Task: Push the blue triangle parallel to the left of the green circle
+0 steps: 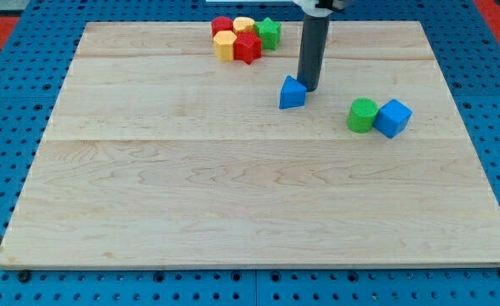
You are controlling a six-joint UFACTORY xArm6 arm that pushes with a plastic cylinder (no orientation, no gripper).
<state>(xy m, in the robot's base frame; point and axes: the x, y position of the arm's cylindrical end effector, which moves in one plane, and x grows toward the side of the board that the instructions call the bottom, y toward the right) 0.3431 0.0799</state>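
Observation:
The blue triangle [292,93] lies on the wooden board [233,187], right of centre in the upper part of the view. The green circle [362,115] stands to its right and slightly lower, a clear gap apart. My tip [308,89] is at the blue triangle's upper right edge, touching or almost touching it. The dark rod rises from there to the view's top.
A blue cube [393,117] touches the green circle's right side. At the view's top, a cluster holds a red circle [223,26], a yellow block [243,25], a green star [269,32], a yellow hexagon [224,45] and a red star [247,48].

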